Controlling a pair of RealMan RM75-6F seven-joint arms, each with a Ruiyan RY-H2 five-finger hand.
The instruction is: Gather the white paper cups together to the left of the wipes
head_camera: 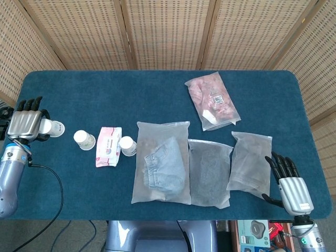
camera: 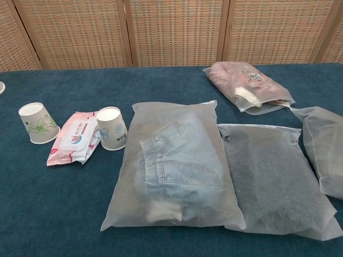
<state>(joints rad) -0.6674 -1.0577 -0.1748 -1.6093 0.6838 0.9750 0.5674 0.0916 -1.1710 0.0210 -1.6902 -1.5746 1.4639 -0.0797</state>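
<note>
From the head view the left hand [head_camera: 25,124] grips a tipped cup [head_camera: 51,127] at the table's [head_camera: 79,89] left edge while the right hand [head_camera: 290,184] rests with fingers spread, and the chest view shows two upside-down cups [camera: 37,122] [camera: 112,128] flanking the wipes [camera: 75,137].

Blue table [head_camera: 157,89], bagged jeans [head_camera: 161,163], two grey bags [head_camera: 210,172], pink bag [head_camera: 212,100]

Matt blue cloth covers the table [camera: 64,214]. The bags [camera: 177,166] are frosted, slightly glossy plastic. The white cups [camera: 37,123] are matt paper; the wipes [camera: 75,136] pack is shiny plastic film. Woven cane screens [head_camera: 168,31] stand behind.
</note>
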